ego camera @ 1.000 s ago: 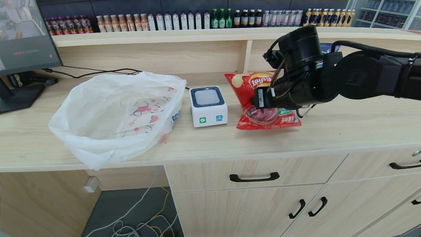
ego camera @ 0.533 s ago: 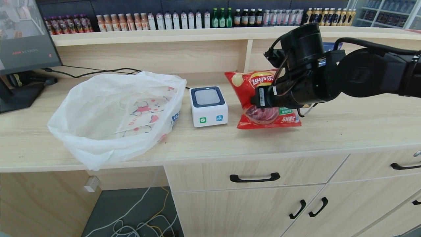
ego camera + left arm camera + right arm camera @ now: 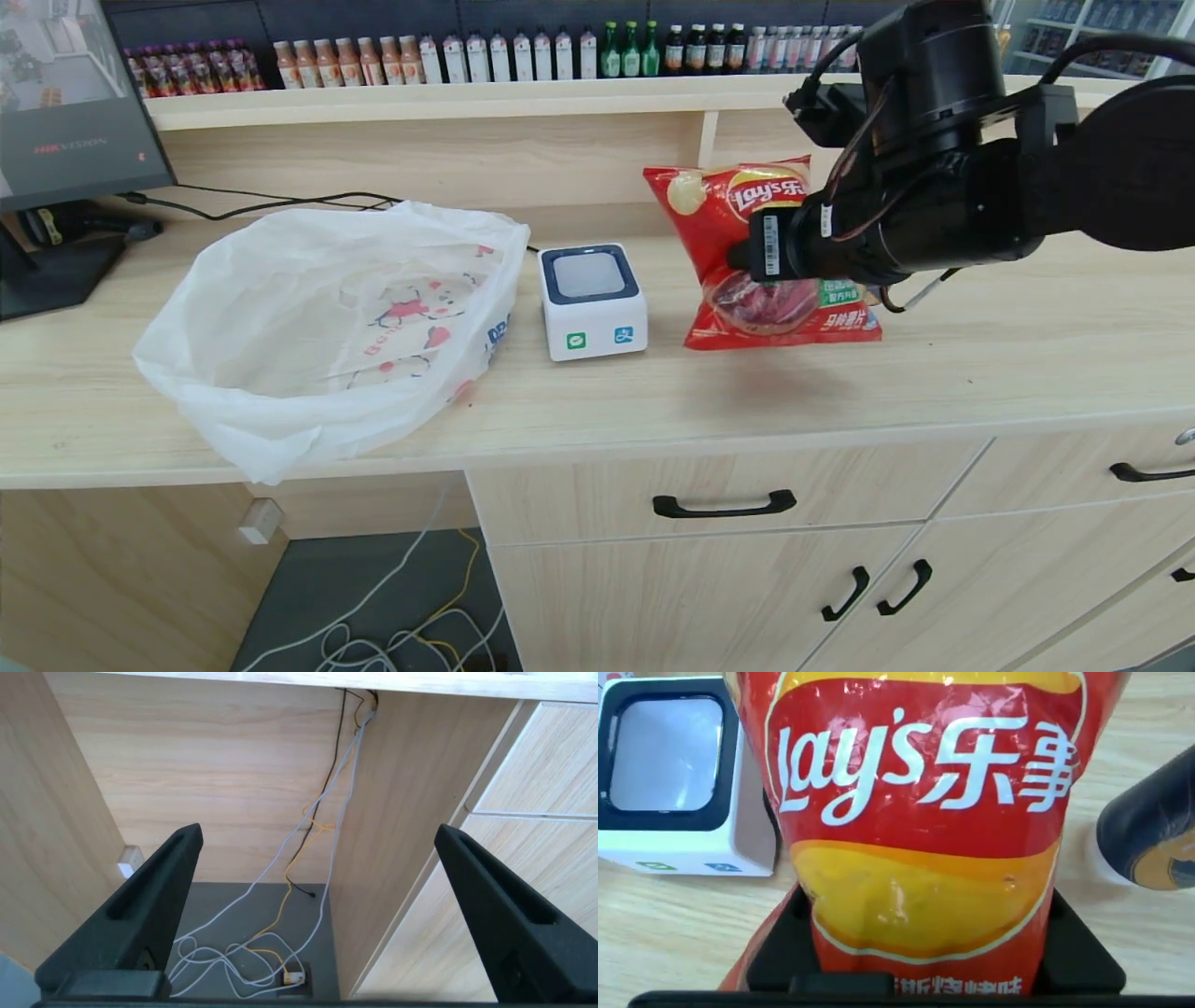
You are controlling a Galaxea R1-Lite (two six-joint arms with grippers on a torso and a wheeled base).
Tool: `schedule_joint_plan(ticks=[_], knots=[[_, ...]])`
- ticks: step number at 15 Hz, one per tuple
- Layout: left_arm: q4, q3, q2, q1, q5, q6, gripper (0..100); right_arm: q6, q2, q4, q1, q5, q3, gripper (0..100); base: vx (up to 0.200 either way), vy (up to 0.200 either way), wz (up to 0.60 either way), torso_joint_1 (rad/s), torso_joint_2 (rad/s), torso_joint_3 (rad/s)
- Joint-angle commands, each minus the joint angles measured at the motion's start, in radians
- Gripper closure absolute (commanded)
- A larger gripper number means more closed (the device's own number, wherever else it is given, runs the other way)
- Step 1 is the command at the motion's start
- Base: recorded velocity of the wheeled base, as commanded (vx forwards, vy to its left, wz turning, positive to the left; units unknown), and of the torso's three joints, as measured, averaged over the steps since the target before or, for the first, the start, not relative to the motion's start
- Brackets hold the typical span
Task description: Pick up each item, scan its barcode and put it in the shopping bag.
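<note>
Holding chips (image 3: pixel 738 201) upright, clenched in right tool (image 3: pixel 924 952), above desk (image 3: pixel 980 359).
Needs carrying left and down to scanner (image 3: pixel 591 301); bag (image 3: pixel 308 373) beyond, farther left.

Shelved bottles (image 3: pixel 560 58), monitor (image 3: pixel 65 103), floor cables (image 3: pixel 387 644)

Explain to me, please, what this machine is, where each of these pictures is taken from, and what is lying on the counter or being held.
This is a two-armed robot on wheels at a shop checkout. The wide picture comes from a camera on its head, looking down at the wooden counter. On it lie an open white shopping bag and a small white barcode scanner. The other two pictures come from cameras on the wrists. The right gripper is shut on a red chip bag, held upright beside the scanner. The left gripper hangs open below the counter, facing loose cables on the floor.
</note>
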Motion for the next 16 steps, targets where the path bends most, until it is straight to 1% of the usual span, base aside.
schedule_joint_plan(ticks=[1, 4, 11, 12, 14, 16], knots=[[0.000, 0.000, 0.000, 0.000, 0.000, -0.001, 0, 0.000, -0.093, -0.002, 0.034, -0.015, 0.059, 100, 0.000, 0.000, 0.00, 0.000, 0.00, 0.000], [0.000, 0.000, 0.000, 0.000, 0.000, 0.000, 0, 0.000, -0.218, -0.005, 0.075, -0.036, 0.174, 100, 0.000, 0.000, 0.00, 0.000, 0.00, 0.000], [0.000, 0.000, 0.000, -0.002, 0.000, -0.001, 0, 0.015, -0.499, -0.028, 0.069, -0.010, 0.400, 100, 0.000, 0.000, 0.00, 0.000, 0.00, 0.000], [0.000, 0.000, 0.000, 0.000, 0.000, -0.001, 0, 0.018, -0.541, -0.076, 0.069, -0.010, 0.463, 100, 0.000, 0.000, 0.00, 0.000, 0.00, 0.000], [0.000, 0.000, 0.000, 0.000, 0.000, 0.000, 0, 0.063, -0.559, -0.194, 0.069, 0.004, 0.529, 100, 0.000, 0.000, 0.00, 0.000, 0.00, 0.000], [0.000, 0.000, 0.000, 0.000, 0.000, -0.001, 0, 0.104, -0.603, -0.284, 0.072, 0.040, 0.631, 100, 0.000, 0.000, 0.00, 0.000, 0.00, 0.000]])
